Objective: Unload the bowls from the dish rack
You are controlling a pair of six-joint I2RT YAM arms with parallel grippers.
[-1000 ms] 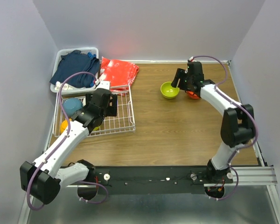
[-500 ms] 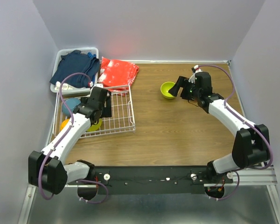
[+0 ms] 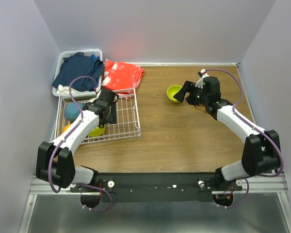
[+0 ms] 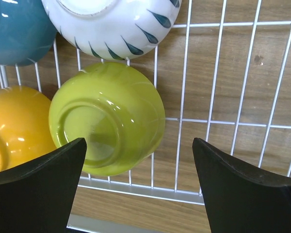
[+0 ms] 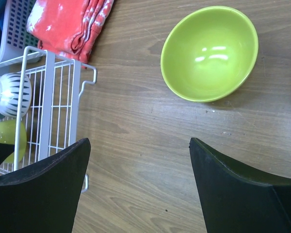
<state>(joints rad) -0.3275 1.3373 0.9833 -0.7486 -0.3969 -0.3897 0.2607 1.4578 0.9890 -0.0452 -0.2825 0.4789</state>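
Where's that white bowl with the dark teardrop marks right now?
In the left wrist view the white bowl sits at the top, inside the dish rack, with the blue bowl at its left and a lime green bowl just below.

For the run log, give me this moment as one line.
left end effector: open over inverted lime bowl in dish rack | right end effector: open, empty, near upright lime bowl on table

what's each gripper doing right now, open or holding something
left gripper: open, empty, over an upturned lime green bowl
right gripper: open, empty
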